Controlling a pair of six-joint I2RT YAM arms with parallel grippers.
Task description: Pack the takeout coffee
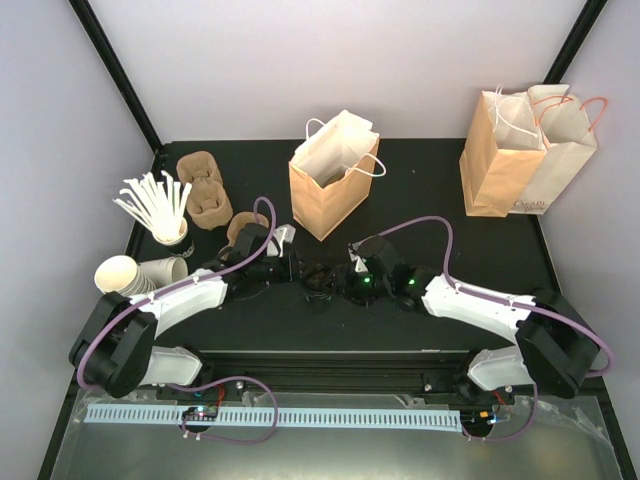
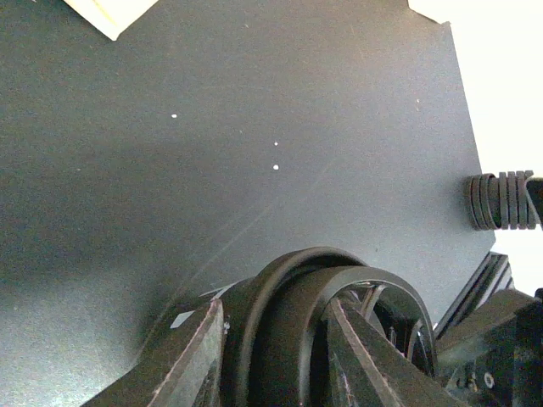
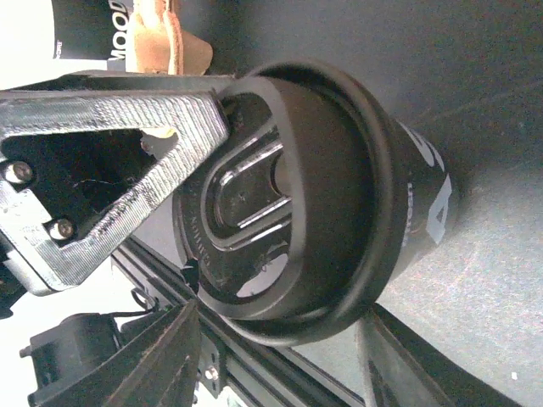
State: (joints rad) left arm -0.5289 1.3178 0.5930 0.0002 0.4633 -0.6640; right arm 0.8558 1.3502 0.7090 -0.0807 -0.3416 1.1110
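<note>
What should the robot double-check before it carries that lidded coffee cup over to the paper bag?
1. Lid seated on the takeout coffee: ok.
2. Left gripper closed on the cup at its lid: ok.
3. Right gripper clear of the cup: cannot tell; its fingers flank the lid.
4. Nearest brown paper bag standing with its mouth open: ok.
5. Cup upright: cannot tell.

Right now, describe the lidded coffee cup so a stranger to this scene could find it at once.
Start at the open brown bag standing at centre, then look just nearer. Between the left gripper and right gripper is the takeout coffee; unlike the lidless white cups at the left edge, it has a glossy black lid.
</note>
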